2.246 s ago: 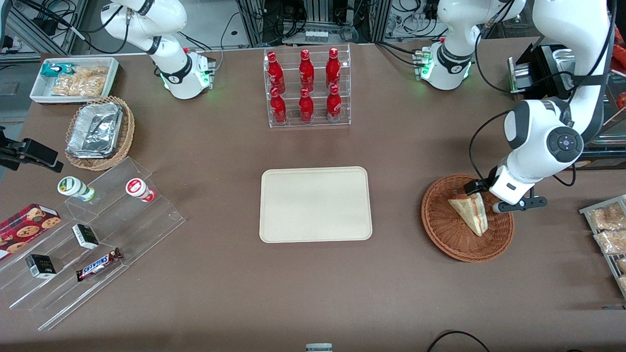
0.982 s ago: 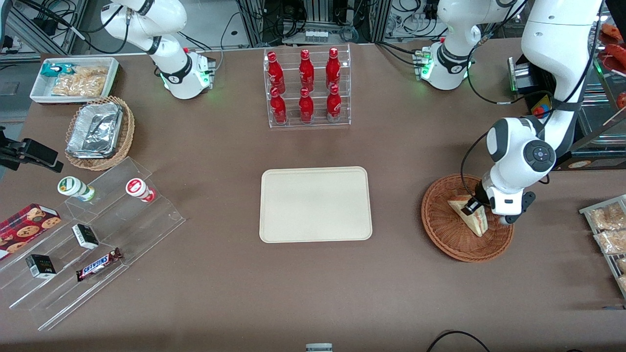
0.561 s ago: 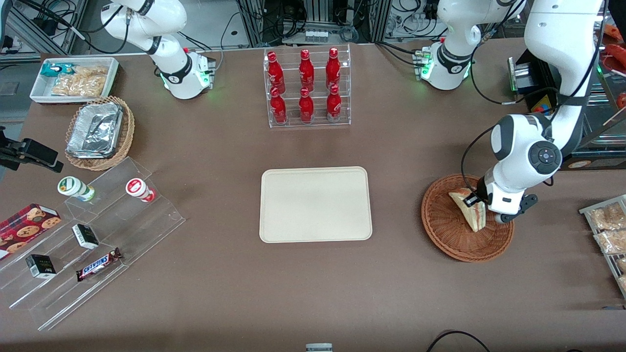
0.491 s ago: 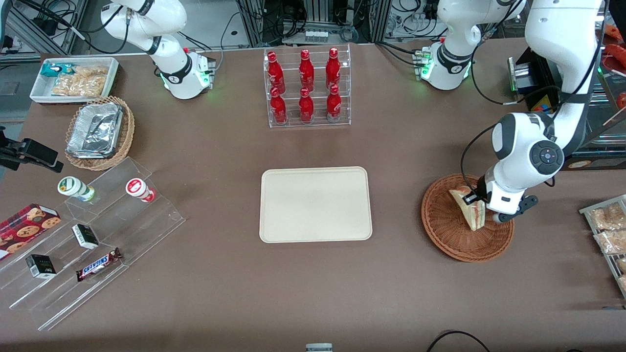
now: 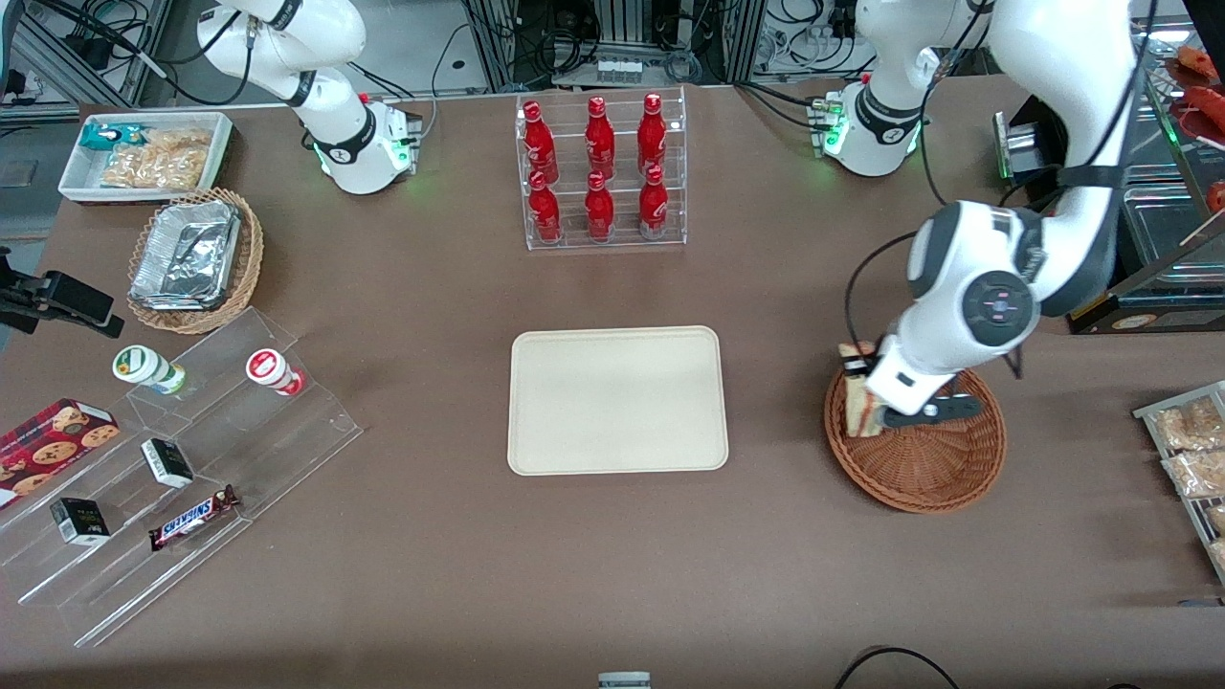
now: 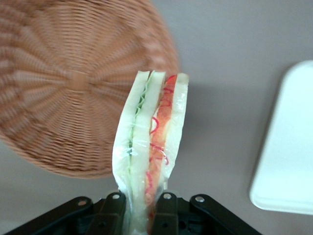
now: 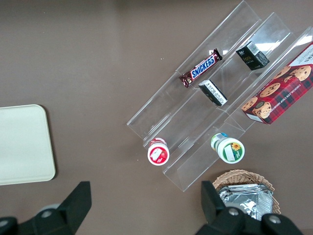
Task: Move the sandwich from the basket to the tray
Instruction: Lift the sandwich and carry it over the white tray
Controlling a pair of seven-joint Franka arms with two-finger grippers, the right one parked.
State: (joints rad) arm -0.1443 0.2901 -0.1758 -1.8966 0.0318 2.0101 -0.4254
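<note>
The left arm's pincer (image 5: 864, 388) is clamping the clear-wrapped triangular sandwich (image 5: 858, 402) of white bread with red and green filling, holding it on edge above the rim of the round reddish-brown wicker basket (image 5: 924, 469). The sandwich is hanging over the side of the basket nearest the flat cream-beige rectangular tray (image 5: 616, 399) resting on the brown counter (image 5: 612, 555).

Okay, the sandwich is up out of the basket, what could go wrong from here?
The hand pinches the sandwich only at one end, on slick clear wrap, so it might slip or swing on the way over.

The sandwich hangs over the basket rim, so too low a move might clip the rim.

The tray has a low rim; released edge-on, the sandwich may topple.
</note>
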